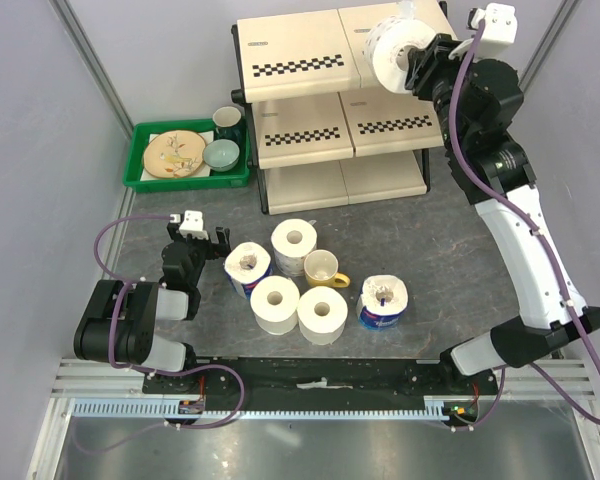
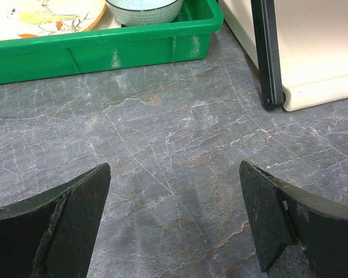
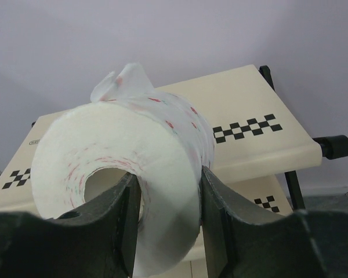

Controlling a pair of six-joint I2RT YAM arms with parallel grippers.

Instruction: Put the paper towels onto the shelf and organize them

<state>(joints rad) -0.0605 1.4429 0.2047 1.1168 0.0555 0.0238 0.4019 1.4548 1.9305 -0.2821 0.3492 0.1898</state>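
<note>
A: Biggest first. What's seen?

B: A grey marbled worktop [image 1: 430, 250], w/ the shelf [image 1: 300, 40] stood at its far side. Three stepped cream tiers, checkered strips on the front edges and a black tube frame are seen.

A: And the arms?

B: The right arm is reached up to the top tier. A faintly floral paper towel roll [image 1: 395, 50] is clamped in the right gripper [image 1: 412, 68]. In the wrist view the roll's wall is pinched btwn the fingers [image 3: 217, 208], one at the core hole, one outside. The roll is held on its side over the top tier's right half. Contact w/ the panel can't be told.

A: Left side?

B: The left gripper [image 1: 198, 240] is held low over the worktop, nr the cluster of rolls. It's spread wide, w/ only bare stone seen btwn its fingers [image 2: 75, 208].

A: Smaller items?

B: A green tray [image 1: 180, 184] is set just left of the shelf. A painted plate [image 1: 174, 155], a pale bowl [image 1: 221, 154] and a dark cup [image 1: 228, 122] are carried in it. Five rolls are stood on end at mid-worktop: one blue-wrapped roll [image 1: 248, 268] at the cluster's left, a second [image 1: 383, 302] at its right, and three white rolls [image 1: 275, 303] btwn them. A yellow mug [image 1: 323, 268] is tucked among them, just beside the rearmost white one.
</note>
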